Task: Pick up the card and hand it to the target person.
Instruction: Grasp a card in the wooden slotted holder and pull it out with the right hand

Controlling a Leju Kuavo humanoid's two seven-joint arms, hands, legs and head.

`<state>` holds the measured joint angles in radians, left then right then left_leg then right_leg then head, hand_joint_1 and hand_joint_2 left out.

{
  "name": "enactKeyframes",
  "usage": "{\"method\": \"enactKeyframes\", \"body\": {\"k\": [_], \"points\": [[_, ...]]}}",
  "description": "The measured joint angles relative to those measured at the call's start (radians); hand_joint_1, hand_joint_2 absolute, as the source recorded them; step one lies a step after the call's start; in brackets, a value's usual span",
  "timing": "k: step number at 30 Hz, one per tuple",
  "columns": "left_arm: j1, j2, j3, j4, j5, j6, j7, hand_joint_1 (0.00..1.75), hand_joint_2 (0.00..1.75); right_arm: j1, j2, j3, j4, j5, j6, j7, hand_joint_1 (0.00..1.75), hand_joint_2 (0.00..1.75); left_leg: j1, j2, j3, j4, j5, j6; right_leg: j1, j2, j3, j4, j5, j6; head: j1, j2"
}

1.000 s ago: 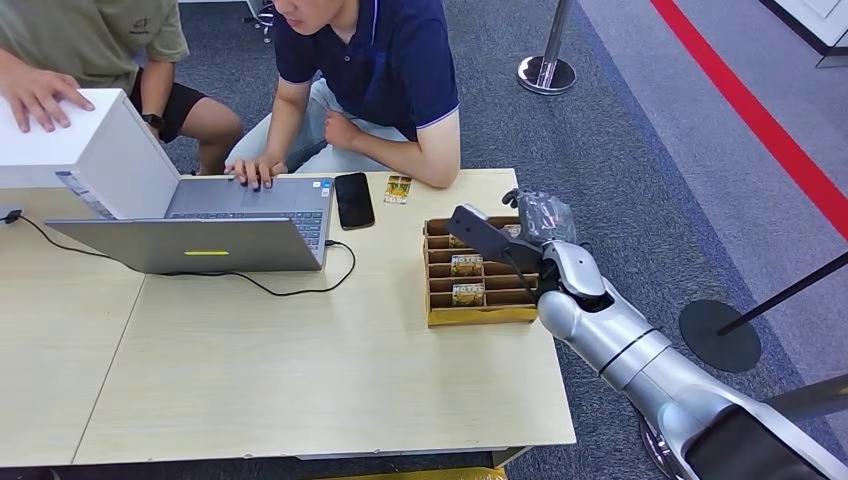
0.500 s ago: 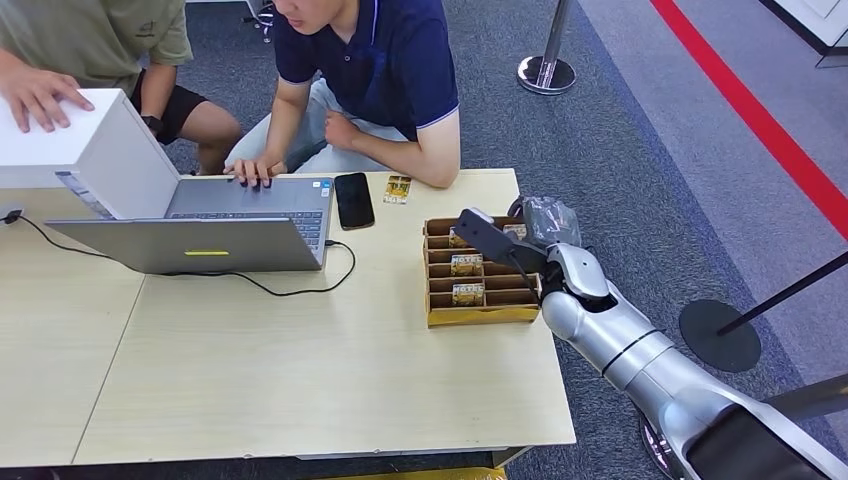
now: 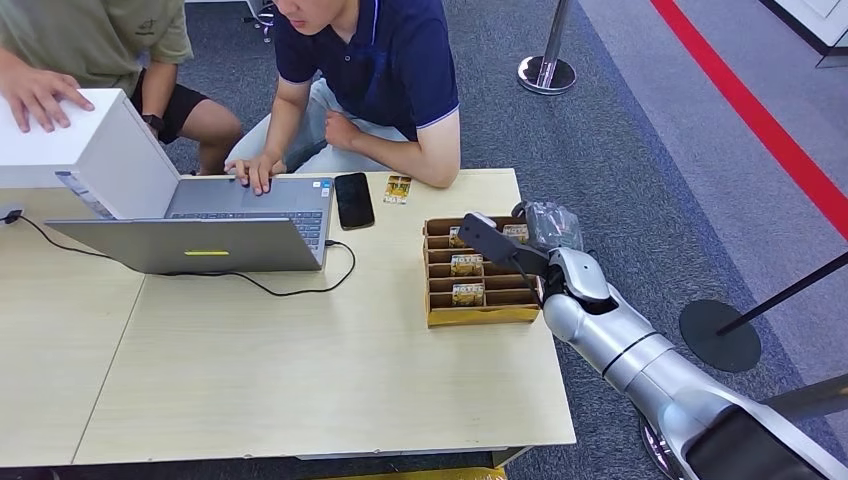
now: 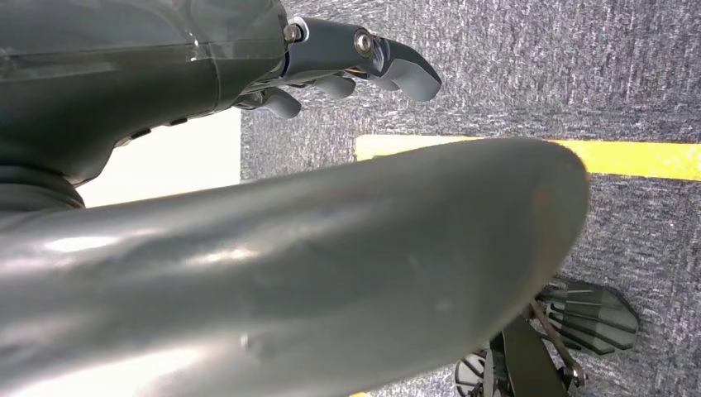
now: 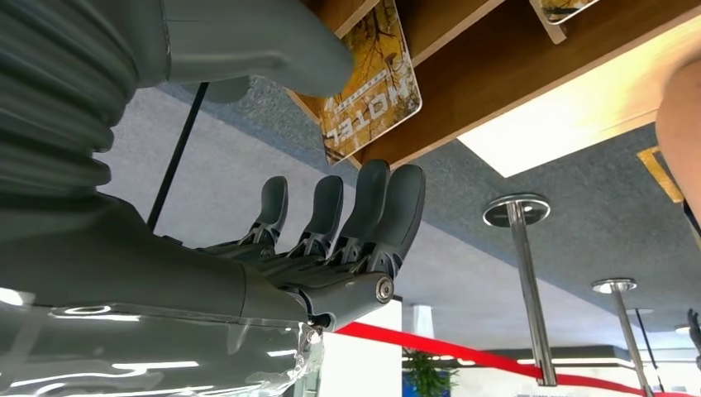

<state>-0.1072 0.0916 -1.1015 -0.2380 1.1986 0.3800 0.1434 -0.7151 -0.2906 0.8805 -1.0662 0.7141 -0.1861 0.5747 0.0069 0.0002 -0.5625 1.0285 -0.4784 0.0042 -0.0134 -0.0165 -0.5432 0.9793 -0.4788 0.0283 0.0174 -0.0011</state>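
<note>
Setting: grey carpet with a red floor stripe and stanchion posts; pale wood counter (image 3: pixel 300 380) in the foreground.
Left hand (image 4: pixel 347 62): hangs over the carpet beside the counter's edge, fingers open and stretched out, nothing in it.
Right hand (image 3: pixel 510 240): silver arm reaches over the right end of the counter, hand poised above the tray; in the right wrist view the dark fingers (image 5: pixel 364 215) stand straight side by side and apart from the thumb, holding nothing.
Tray: brown slotted cardboard card tray (image 3: pixel 480 315) just under the right hand.
Card: yellow-brown printed "HOTEL" card (image 5: pixel 372 83) stands in a slot close to the thumb, not yet gripped; more like it sit in other slots.
Mid-counter: open grey laptop (image 3: pixel 200 240) with black cable, black phone (image 3: pixel 353 200), a small loose card (image 3: pixel 397 188) near the far edge, white box (image 3: pixel 70 145).
Far side: person in navy polo shirt (image 3: pixel 380 60) seated at the laptop; a second person in olive shirt (image 3: pixel 90 30) rests a hand on the box.
Progress: early, by my reading. Reach made; grasp, lift and hand-over all remain.
</note>
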Motion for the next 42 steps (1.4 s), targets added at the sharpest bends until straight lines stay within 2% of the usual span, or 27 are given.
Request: {"method": "enactKeyframes", "body": {"k": [12,21,26,30,42], "points": [[0.000,0.000,0.000,0.000,0.000,0.000,0.000,0.00,0.00,0.000,0.001,0.001,0.023,-0.001,0.006,-0.003,0.87,1.75,0.000,0.000,0.000,0.000,0.000,0.000,0.000,0.000,0.000,0.000,0.000,0.000,0.000,0.000],[0.000,0.000,0.000,0.000,0.002,0.000,0.000,0.00,0.00,0.000,0.002,0.001,0.033,-0.006,0.012,-0.014,1.30,1.75,0.000,0.000,0.000,0.000,0.000,0.000,0.000,0.000,0.000,0.000,0.000,0.000,0.000,0.000],[0.000,0.000,0.000,0.000,0.001,0.001,-0.002,0.00,0.00,-0.001,0.002,0.001,0.036,-0.008,0.015,-0.021,1.31,1.75,0.000,0.000,0.000,0.000,0.000,0.000,0.000,0.000,0.000,0.000,0.000,0.000,0.000,0.000],[0.000,0.000,0.000,0.000,0.002,0.003,-0.012,0.00,1.75,-0.003,0.005,0.001,0.039,-0.009,0.015,-0.022,1.31,1.75,0.000,0.000,0.000,0.000,0.000,0.000,0.000,0.000,0.000,0.000,0.000,0.000,0.000,0.000],[0.000,0.000,0.001,0.000,0.025,0.027,-0.037,0.00,1.75,-0.004,0.006,0.001,0.042,-0.014,0.013,-0.029,1.31,1.75,0.000,0.000,0.001,0.000,0.000,0.000,0.000,0.000,0.000,0.000,0.000,0.000,0.000,0.000]]}}
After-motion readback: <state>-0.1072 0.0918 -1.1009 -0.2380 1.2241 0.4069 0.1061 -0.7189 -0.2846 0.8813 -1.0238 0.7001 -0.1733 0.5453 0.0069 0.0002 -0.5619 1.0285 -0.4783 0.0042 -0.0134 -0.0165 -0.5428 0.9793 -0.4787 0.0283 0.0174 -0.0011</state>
